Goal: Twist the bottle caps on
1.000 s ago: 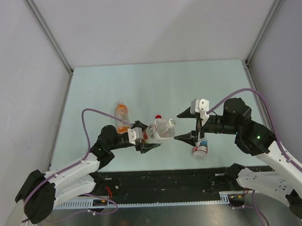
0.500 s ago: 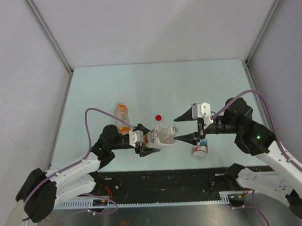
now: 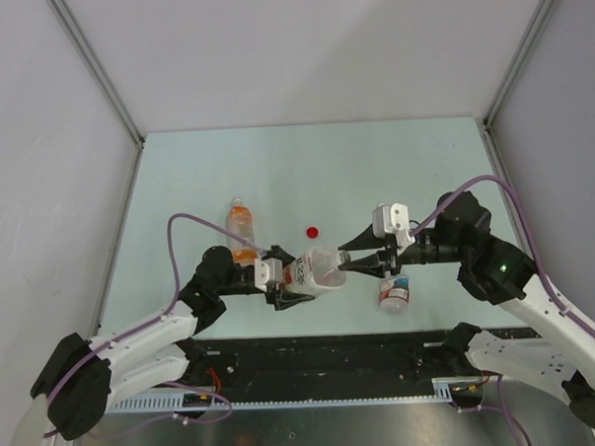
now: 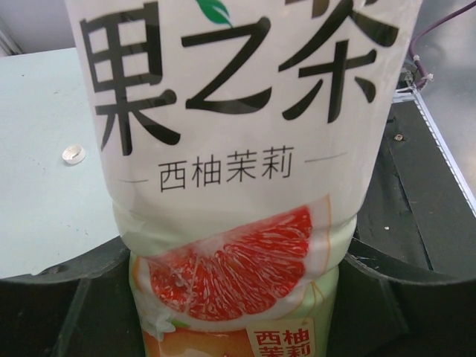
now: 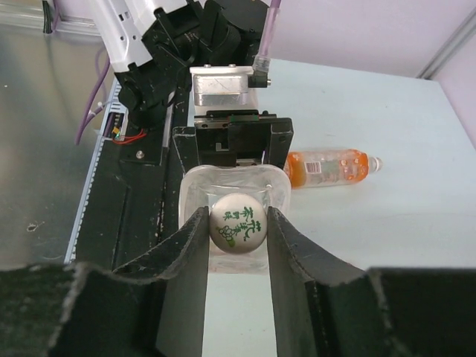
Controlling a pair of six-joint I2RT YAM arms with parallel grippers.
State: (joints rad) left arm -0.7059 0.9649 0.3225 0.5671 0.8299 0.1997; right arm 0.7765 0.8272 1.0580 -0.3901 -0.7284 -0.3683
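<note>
The left pincer (image 3: 290, 275) grips the bottle (image 4: 223, 149) steady so the right pincer (image 3: 343, 261), pinching the white cap (image 5: 238, 222) between its tips, can twist it on.

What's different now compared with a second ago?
The right pincer moved left and narrowed from wide open until its fingers press both sides of the white printed cap on the white-labelled clear plastic bottle. The left pincer kept hold of that bottle. The orange-liquid bottle, small red round cap and third bottle beside the right arm stayed put.
</note>
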